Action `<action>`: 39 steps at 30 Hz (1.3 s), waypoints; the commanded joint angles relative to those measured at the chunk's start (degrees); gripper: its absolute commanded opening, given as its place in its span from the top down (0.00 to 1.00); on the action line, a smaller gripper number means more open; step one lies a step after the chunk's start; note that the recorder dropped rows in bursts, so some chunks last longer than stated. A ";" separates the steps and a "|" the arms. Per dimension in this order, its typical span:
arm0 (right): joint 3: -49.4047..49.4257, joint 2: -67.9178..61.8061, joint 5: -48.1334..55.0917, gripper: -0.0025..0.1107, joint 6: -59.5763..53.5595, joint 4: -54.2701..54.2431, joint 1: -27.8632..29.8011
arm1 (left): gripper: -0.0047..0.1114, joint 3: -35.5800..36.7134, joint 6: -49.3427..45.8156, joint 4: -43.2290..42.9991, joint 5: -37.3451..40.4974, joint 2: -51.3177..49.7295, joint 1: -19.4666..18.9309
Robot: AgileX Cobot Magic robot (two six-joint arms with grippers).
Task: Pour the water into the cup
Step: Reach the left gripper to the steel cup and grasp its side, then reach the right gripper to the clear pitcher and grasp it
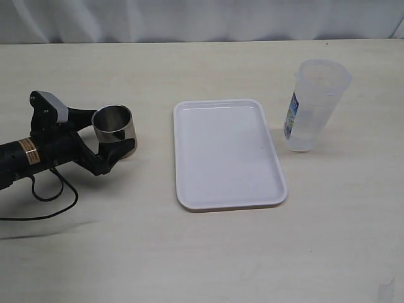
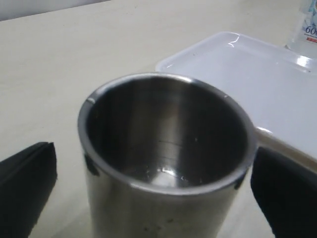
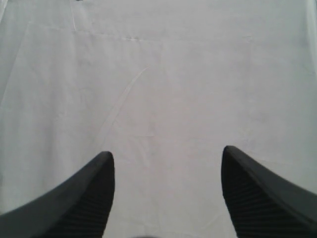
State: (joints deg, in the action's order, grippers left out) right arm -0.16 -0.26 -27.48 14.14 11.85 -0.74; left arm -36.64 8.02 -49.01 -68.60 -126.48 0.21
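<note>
Two end effectors are being logged. The left end effector (image 1: pixel 112 139) is lying low along the surface (image 1: pixel 189 265), its jaws bracketing the cup (image 1: pixel 115 125). Its wrist view is showing bare surface between one finger (image 2: pixel 27 183) and the cup wall, with the other finger just beside the wall or touching it. I am reading that as fully open and not yet clamping. The cup is standing upright, left of the tray (image 1: pixel 227 151).

The side approach is probably leaving the cup's mouth free for pouring. The tray, lying between the two vessels, is likely serving as the spill zone.

The right end effector (image 3: pixel 166 186) is part open, gripping nothing and facing pale cloth. The exterior view is not showing it at all.

The tumbler (image 1: pixel 314 101) is standing just right of the tray, with the water (image 1: pixel 302 136) sitting low inside it. Only the exterior view is giving that level, since the left wrist view is catching just a corner of the tumbler. That wrist view and the exterior view are both looking into the cup's dark inside, though I cannot tell whether it is dry.
</note>
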 commanded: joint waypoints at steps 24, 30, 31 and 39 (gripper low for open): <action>0.16 -7.99 -1.75 0.43 0.04 0.13 0.50 | 0.06 -8.75 1.44 -2.36 -1.37 -5.77 2.51; 0.16 -19.85 -7.43 0.22 -1.78 0.23 0.50 | 0.06 -8.75 1.44 -2.36 -1.37 -5.77 2.51; 0.16 -21.63 -8.58 0.20 -1.93 0.23 0.50 | 0.06 -8.75 1.44 -2.36 -1.37 -5.77 2.51; 0.16 -39.83 -20.61 0.18 -4.11 0.23 0.50 | 0.42 -8.75 2.82 -2.36 -1.37 -5.77 2.51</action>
State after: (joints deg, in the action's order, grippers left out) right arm -0.16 -36.94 -44.97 11.42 11.85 -0.74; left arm -45.06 10.43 -51.29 -69.35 -132.11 2.62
